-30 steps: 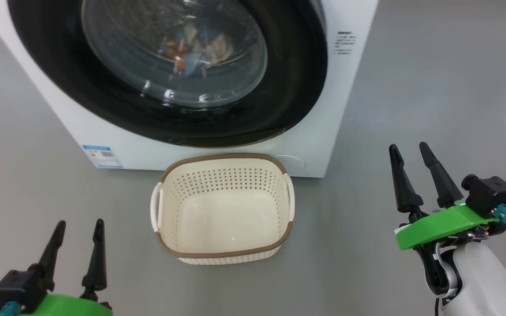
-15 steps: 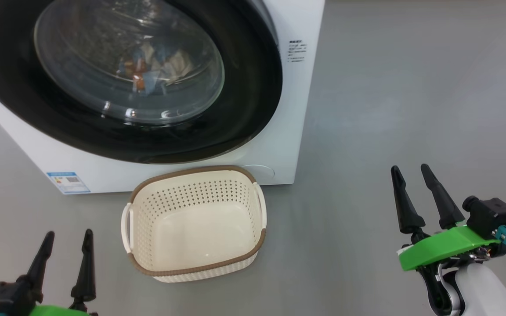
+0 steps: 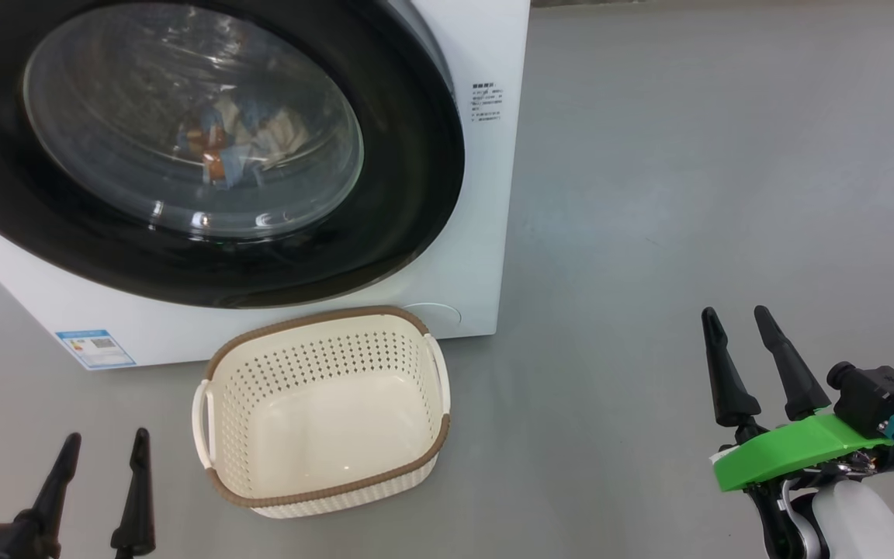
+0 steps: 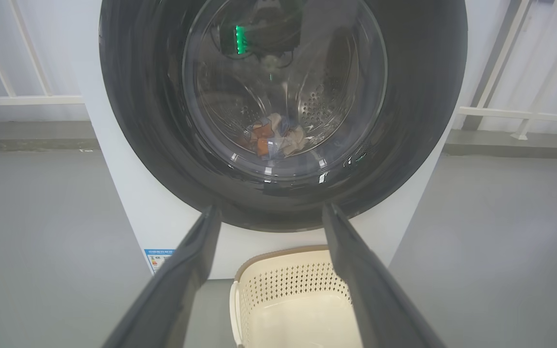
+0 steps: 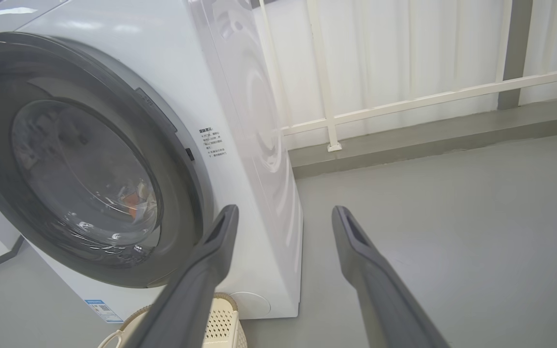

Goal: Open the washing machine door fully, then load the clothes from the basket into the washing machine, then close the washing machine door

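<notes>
Glossy black washing machine door (image 3: 416,194) is sitting closed against the washing machine (image 3: 486,233), the clothes (image 3: 233,147) lying behind its glass (image 3: 129,85). The basket (image 3: 315,317) is standing just before it. We are holding the left gripper (image 3: 107,436) and right gripper (image 3: 735,312) parted, gripping nothing.

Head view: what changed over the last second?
The camera swung. The washing machine and the basket slid left and down the view together, so neither moved itself. The left pincer and the right pincer sit lower in the view, both open and empty; nothing was taken or let go. Unchanged: the washing machine door is shut, the clothes are behind its glass, and the basket is empty.
</notes>
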You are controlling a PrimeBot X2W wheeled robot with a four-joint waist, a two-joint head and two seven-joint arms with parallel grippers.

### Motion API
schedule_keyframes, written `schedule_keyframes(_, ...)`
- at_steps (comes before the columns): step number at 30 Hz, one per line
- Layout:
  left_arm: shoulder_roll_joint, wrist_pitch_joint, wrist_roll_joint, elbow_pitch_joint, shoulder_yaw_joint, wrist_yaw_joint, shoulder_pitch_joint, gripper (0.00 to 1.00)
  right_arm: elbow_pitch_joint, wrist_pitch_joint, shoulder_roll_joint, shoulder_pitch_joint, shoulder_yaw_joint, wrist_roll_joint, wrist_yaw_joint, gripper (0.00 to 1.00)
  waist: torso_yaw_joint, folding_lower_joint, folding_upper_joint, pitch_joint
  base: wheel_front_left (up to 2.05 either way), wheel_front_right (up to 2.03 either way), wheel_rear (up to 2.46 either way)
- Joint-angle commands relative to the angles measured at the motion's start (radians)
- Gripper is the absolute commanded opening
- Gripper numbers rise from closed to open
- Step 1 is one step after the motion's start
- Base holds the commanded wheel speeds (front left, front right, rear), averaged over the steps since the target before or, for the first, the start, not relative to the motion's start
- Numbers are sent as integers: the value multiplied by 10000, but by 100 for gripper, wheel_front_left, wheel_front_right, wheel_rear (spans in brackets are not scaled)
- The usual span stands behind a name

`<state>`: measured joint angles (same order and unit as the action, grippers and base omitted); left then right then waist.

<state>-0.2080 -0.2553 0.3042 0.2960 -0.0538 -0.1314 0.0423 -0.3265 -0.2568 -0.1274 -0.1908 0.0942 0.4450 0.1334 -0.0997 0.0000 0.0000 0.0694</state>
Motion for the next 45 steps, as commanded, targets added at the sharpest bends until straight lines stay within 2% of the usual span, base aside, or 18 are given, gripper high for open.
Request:
schedule_keyframes(1,-262,-65,-128,-280,-424,8,49,100,284,-49,-17,132,174,-26,-27,100,-24,0,0,-30,0,0,0)
schedule_keyframes(14,-254,-65,-218,-281,-527,8,79,100,388,-49,44,138,136,-49,-27,100,-21,0,0,10,0,0,0)
schedule_keyframes(15,16,0,-80,-2,-158,0,-99,0,114,0,56,204,-17,-30,0,0,-24,0,0,7,0,0,0)
schedule_keyframes(20,404,35,-10,424,-99,0,-140,0,-411,20,230,417,13,18,2,0,-24,1,0,14,0,0,0)
schedule_keyframes(26,460,231,619,367,-140,0,-112,0,-334,182,245,453,-72,594,0,0,28,23,0,-42,0,0,0)
schedule_keyframes(31,507,367,1142,336,-148,1,-81,0,-294,320,256,469,-143,1072,-1,0,69,2,0,-53,0,0,0)
schedule_keyframes(45,648,797,2714,227,-201,2,23,0,-152,740,299,510,-366,2493,-4,0,192,1,0,-129,0,0,0)
